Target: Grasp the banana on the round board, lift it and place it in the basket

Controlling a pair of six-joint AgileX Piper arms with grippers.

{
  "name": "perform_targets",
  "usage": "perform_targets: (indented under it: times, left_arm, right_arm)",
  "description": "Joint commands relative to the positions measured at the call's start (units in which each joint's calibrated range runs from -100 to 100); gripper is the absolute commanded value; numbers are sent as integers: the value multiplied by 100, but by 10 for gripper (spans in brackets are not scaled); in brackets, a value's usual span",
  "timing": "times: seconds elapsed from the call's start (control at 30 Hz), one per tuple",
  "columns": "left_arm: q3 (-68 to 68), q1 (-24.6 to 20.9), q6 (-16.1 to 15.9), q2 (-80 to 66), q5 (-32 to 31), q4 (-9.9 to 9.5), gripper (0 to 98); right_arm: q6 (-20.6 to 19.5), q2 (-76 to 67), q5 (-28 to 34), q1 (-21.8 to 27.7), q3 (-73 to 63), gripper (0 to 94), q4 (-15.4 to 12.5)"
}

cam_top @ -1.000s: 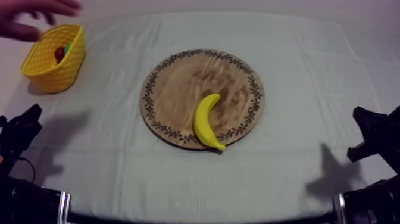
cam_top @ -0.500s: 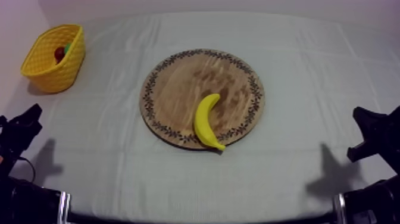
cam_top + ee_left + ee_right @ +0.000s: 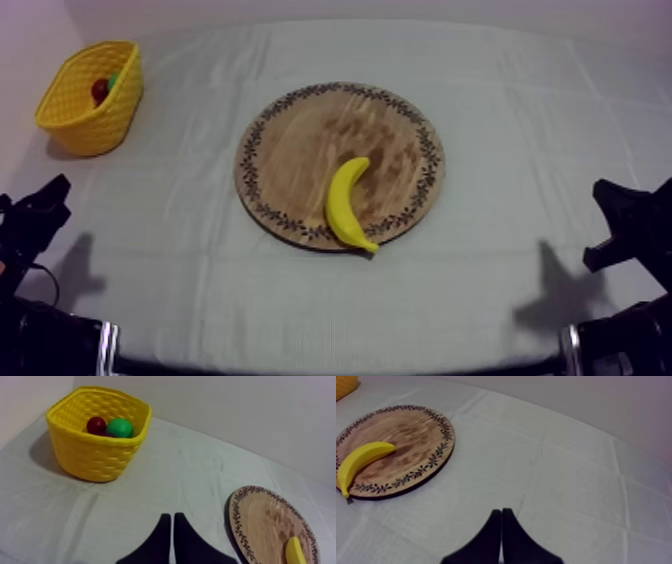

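Banana: I see the banana (image 3: 348,205) lying flat on the board (image 3: 300,140), on the side nearest my arms. Its near end reaches the patterned rim, and nothing touches it.
Board: it is round and wooden and lies flat on the grey-white cloth (image 3: 200,290) in the middle of the bench (image 3: 520,110).
Basket: the yellow basket (image 3: 85,115) stands upright at the far left corner of the bench, well apart from the board.
In the basket: a small red fruit (image 3: 96,425) lies just beside a green round piece (image 3: 119,427). I cannot tell what kind the green one is.
Left hand: the two fingers of my left hand (image 3: 172,533) lie together as a narrow wedge with nothing between them. It hangs over bare cloth, with the basket ahead on one side and the edge of the board on the other. From above, the arm sits low at the left edge of the bench.
Right hand: my right hand (image 3: 501,533) is closed the same way and grips nothing. It is over bare cloth, well apart from the board and banana. From above, it sits low at the right edge.
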Motion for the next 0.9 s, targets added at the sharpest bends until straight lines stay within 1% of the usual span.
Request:
perform_targets:
  times: [0.0, 0.13, 0.2, 0.23, 0.47, 0.53, 0.57, 0.63, 0.7, 0.73, 0.8, 0.87]
  left_arm:
    - [5, 0, 1, 0, 2, 1, 1]
    - [5, 0, 33, 0, 2, -2, 2]
    - [5, -2, 261, 0, 2, -17, 2]
    - [5, -6, 308, 0, -1, -23, 2]
    - [-3, -33, 181, 0, 21, -37, 1]
    - [7, -32, 213, 0, -35, -21, 0]
    - [0, -27, 180, 0, -56, 25, 0]
    - [-67, -3, -13, 0, -63, 203, 0]
    - [-286, 10, -270, 5, 122, 393, 0]
    - [-460, 11, -387, 29, 290, 456, 0]
    - [-892, -2, -587, 133, 666, 530, 0]
    - [-1328, -10, -744, 295, 929, 565, 0]
  right_arm:
    - [7, 0, 5, 0, -3, 3, 1]
    - [7, 0, 5, 0, -3, 3, 1]
    - [7, 0, 5, 0, -3, 3, 1]
    - [7, 0, 5, 0, -3, 3, 1]
    - [7, 0, 5, 0, -3, 3, 1]
    - [7, 0, 5, 0, -3, 3, 1]
    - [7, 0, 5, 0, -3, 3, 1]
    - [7, 0, 5, 0, -3, 3, 1]
    - [7, 0, 5, 0, -3, 3, 1]
    - [7, 0, 5, 0, -3, 3, 1]
    - [7, 0, 5, 0, -3, 3, 1]
    - [7, 0, 5, 0, -3, 3, 1]
